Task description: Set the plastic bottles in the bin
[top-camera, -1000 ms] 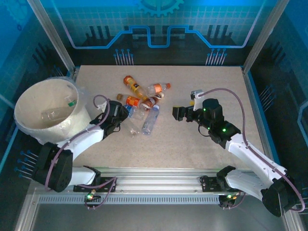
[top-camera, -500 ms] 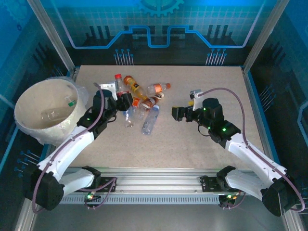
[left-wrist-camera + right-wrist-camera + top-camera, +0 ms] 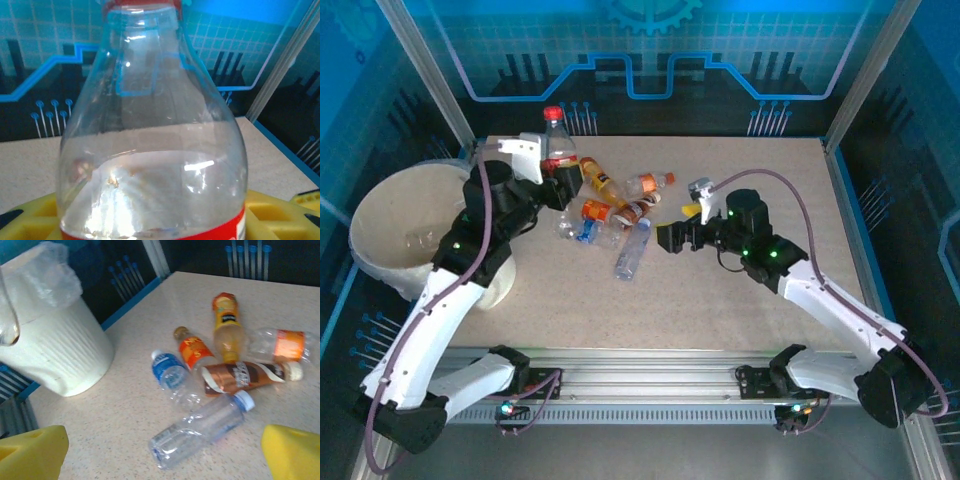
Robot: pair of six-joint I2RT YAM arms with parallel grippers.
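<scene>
My left gripper [image 3: 558, 180] is shut on a clear bottle [image 3: 553, 138] with a red cap and red label, held upright in the air to the right of the bin [image 3: 372, 215]. In the left wrist view that bottle [image 3: 150, 150] stands between my yellow fingers [image 3: 275, 212]. Several plastic bottles lie in a pile on the table: an orange one [image 3: 595, 178], a brown one [image 3: 245, 376], a blue-labelled one [image 3: 172, 376] and a clear blue-capped one [image 3: 202, 432]. My right gripper [image 3: 670, 238] is open just right of the pile, and the clear bottle lies ahead of its fingertips [image 3: 292, 452].
The cream bin [image 3: 55, 357] with its plastic liner stands at the table's left edge; a clear bottle [image 3: 420, 240] lies inside it. Bare tabletop [image 3: 720, 310] stretches in front of the pile and to the right. Metal frame posts [image 3: 865, 85] and blue panels close in the back.
My left arm rose from the pile with the red-capped bottle and lifted it high above the table. My right gripper shifted left, closer to the pile.
</scene>
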